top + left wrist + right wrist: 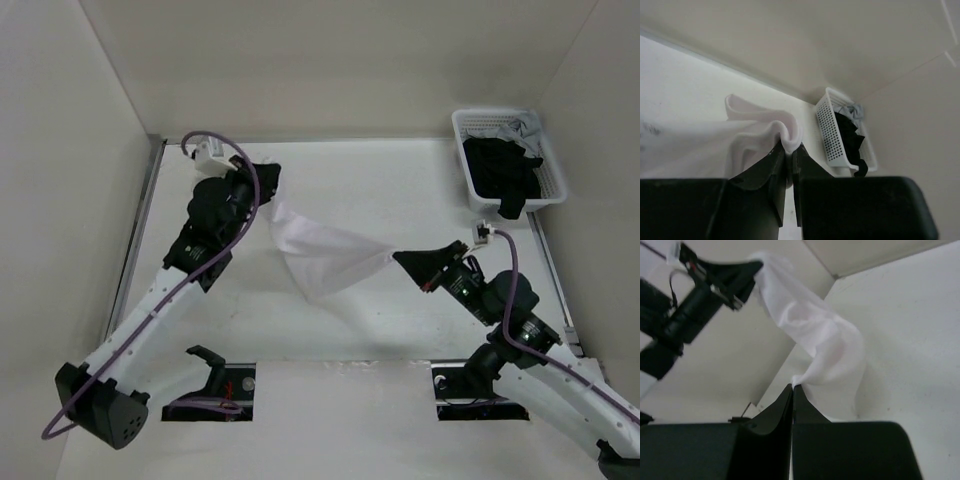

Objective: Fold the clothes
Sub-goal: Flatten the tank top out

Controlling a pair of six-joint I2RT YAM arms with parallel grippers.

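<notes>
The table [400, 190] lies below both sets of fingers. The clothes [320, 250], one thin white garment, hang in the air as a slack band strung between the left gripper [270, 185] and the right gripper [398, 257]; the band sags beneath the line joining them, and its lowest flap drops towards the table, though I cannot tell whether it touches. It is held this way, I judge, to spread the fabric by two edges before laying it flat for a first fold.

The white basket [556, 178], with black garments [500, 165] inside, stands well beyond the right fingers at the far corner; it is apart from the work and seems to play no part in it.

The left fingers are clamped on a rolled edge that bulges up just past their tips; the left wrist view shows only a thin strip of cloth between them. The right fingers are pressed together on a small pinch of fabric at their very tips, and the cloth rises away from them towards the other gripper; that hold looks slight and, in my judgement, could slip under a hard pull.

Whether each gripper holds a sleeve, a shoulder or a hem is lost in the wrinkles; in the wrist views the dark finger bodies hide whatever lies directly beneath them.
</notes>
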